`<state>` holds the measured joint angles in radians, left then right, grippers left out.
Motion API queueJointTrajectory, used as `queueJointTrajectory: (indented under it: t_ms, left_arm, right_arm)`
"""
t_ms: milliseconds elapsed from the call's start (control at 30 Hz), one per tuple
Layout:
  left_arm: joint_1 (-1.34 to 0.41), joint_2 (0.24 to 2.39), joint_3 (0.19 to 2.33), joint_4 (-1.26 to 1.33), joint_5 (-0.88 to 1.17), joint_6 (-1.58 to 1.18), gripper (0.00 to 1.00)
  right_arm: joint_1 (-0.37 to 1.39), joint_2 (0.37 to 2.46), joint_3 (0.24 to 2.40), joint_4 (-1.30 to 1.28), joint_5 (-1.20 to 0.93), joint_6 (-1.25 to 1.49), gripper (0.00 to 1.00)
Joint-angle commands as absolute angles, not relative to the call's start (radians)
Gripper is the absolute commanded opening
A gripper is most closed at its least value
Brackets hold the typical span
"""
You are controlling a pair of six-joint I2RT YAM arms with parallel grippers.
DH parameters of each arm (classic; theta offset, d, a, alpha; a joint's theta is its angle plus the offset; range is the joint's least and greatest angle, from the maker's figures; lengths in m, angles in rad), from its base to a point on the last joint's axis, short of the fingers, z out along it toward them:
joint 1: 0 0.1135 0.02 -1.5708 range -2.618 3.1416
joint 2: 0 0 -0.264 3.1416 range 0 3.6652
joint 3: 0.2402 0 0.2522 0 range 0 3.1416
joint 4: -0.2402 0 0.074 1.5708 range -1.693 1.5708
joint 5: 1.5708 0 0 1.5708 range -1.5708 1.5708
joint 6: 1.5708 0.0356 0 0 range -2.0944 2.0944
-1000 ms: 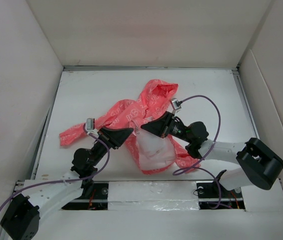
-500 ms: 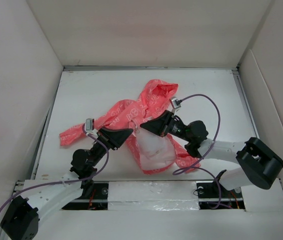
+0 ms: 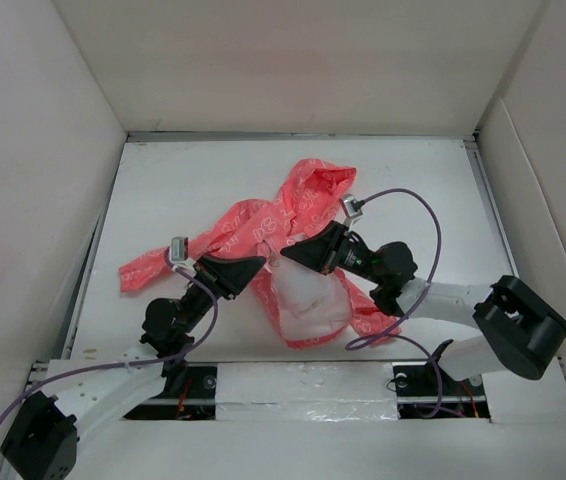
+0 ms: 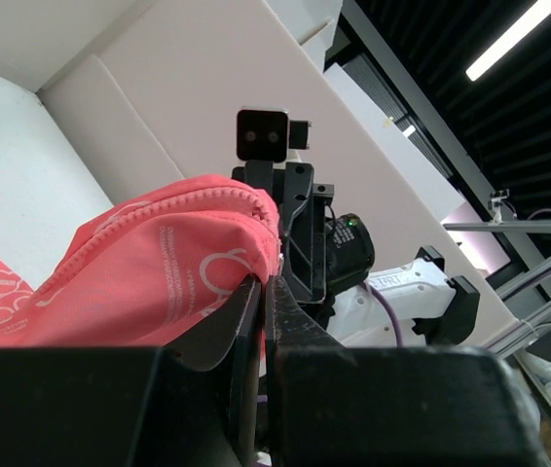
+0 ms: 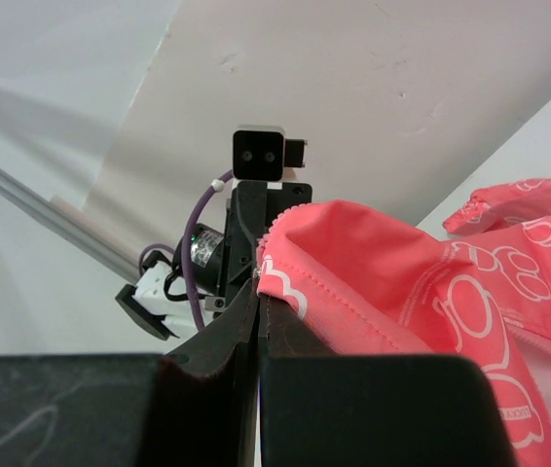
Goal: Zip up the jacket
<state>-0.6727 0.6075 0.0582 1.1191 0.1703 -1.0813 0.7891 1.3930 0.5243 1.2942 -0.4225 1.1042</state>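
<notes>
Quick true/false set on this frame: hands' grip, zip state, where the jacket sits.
1. The left hand and right hand are both shut on the jacket. True.
2. The jacket is zipped shut. False: its front lies open, pale lining showing.
3. The hands sit close together, facing each other. True.
4. The jacket hangs clear of the table. False: its sleeve and hood lie on it.

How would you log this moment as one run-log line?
left gripper: shut on thin coral-pink hooded jacket | right gripper: shut on jacket | jacket front: unzipped
</notes>
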Motion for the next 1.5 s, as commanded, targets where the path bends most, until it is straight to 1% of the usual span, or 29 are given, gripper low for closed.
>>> queueJointTrajectory:
  t_ms: [0,1467]
  left_arm:
    - [-0.676,0.618,0.041,1.215,0.176,-1.077,0.0]
    - [-0.676,0.653,0.021,1.281,0.163,-1.097,0.0]
  right_arm:
    - [0.801,1.356,0.528,1.812,-0.417,1.094,0.0]
    - [0.801,1.339,0.518,1.812,-0.423,1.1,0.0]
